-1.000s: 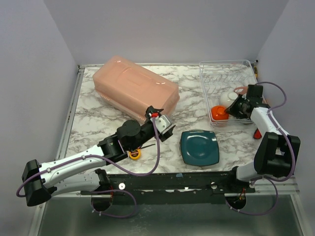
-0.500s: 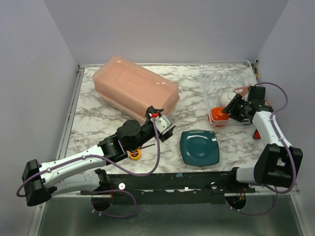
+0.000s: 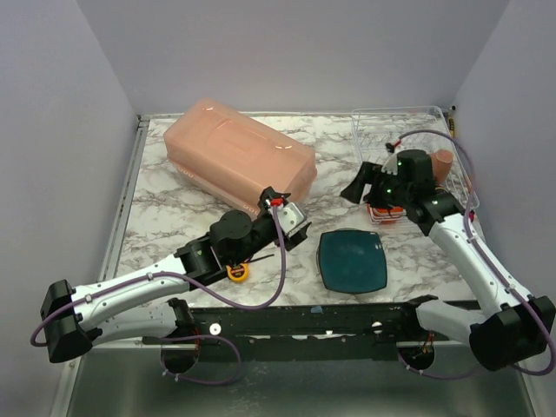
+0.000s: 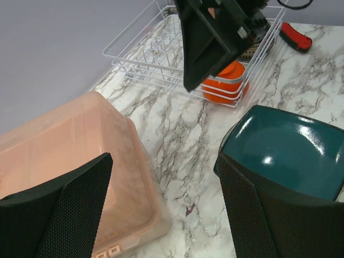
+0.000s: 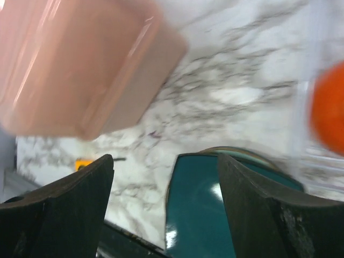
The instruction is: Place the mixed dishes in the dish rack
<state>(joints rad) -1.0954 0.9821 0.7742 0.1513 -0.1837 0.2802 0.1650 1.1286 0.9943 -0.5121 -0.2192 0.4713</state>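
The dish rack (image 3: pixel 408 130) (image 4: pixel 161 48), of white wire, stands at the back right. An orange bowl (image 3: pixel 387 211) (image 4: pixel 223 86) (image 5: pixel 329 107) sits in its near corner, and a pinkish mug (image 3: pixel 443 162) lies further right inside it. A teal square plate (image 3: pixel 352 261) (image 4: pixel 285 148) (image 5: pixel 215 204) lies on the marble in front of the rack. My right gripper (image 3: pixel 356 186) (image 5: pixel 166 209) hangs open and holds nothing, above the table by the rack's near left corner and behind the plate. My left gripper (image 3: pixel 299 228) (image 4: pixel 164 215) stands open and holds nothing, left of the plate.
A big pink plastic tub (image 3: pixel 239 161) (image 4: pixel 64 156) (image 5: pixel 80 59) fills the back left. A yellow tape measure (image 3: pixel 236 271) (image 5: pixel 83 163) lies by the left arm. A red-handled tool (image 4: pixel 294 36) lies right of the rack. Grey walls close three sides.
The right gripper opened, let go of the orange bowl in the rack, and swung up and left out of the rack. The left arm stayed still.
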